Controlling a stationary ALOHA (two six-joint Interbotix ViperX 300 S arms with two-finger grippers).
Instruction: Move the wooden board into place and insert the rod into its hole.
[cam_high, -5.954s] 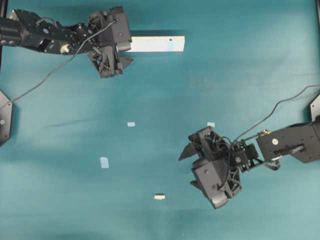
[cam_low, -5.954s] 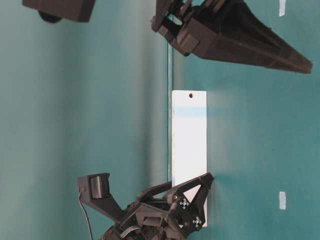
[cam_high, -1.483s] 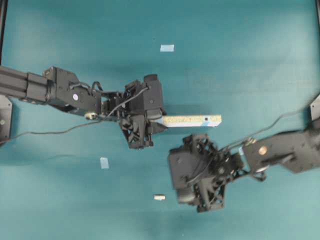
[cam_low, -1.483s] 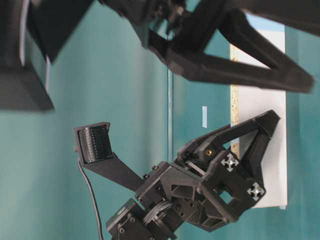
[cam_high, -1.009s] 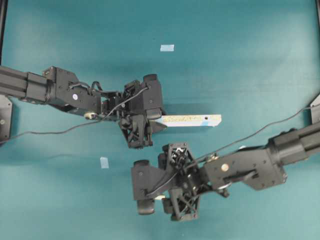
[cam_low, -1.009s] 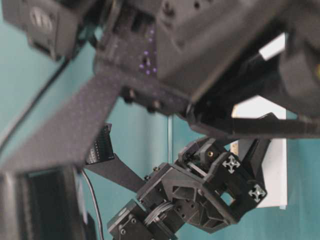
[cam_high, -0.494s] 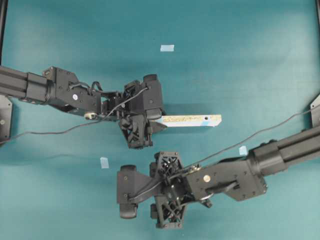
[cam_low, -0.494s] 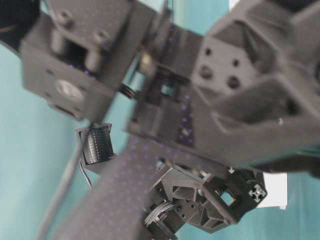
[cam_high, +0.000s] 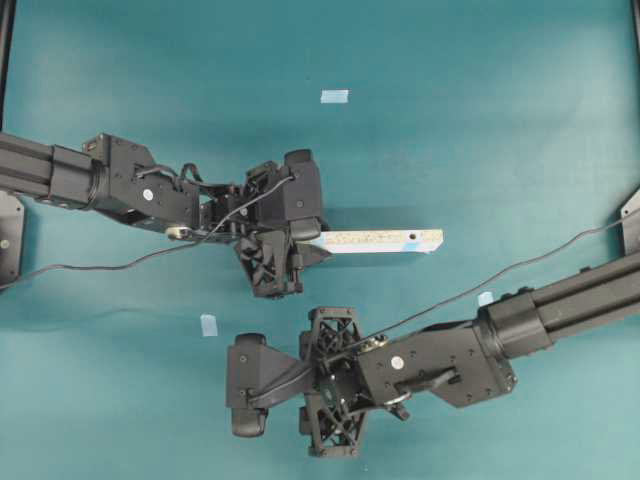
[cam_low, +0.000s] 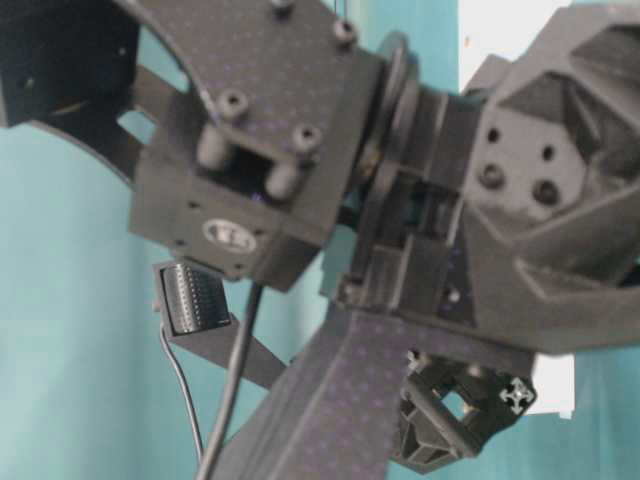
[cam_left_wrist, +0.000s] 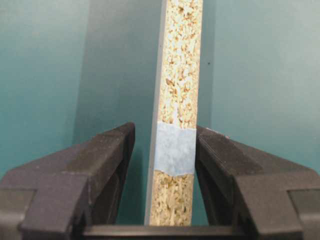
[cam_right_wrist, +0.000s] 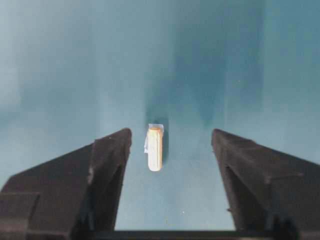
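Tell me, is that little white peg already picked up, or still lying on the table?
Lying on the table. In the right wrist view the rod rests flat between the right gripper's open fingers, touching neither.

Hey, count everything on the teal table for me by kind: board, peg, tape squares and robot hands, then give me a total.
Wooden board: 1
Rod: 1
Loose pale blue tape squares: 3
Robot hands, left hand and right hand: 2
Total: 7

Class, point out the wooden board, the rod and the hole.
wooden board (cam_left_wrist: 176, 100), left wrist view, on its speckled edge.
rod (cam_right_wrist: 155, 149), right wrist view, mid-length of the peg.
hole (cam_high: 411, 239), overhead view, the dark dot.
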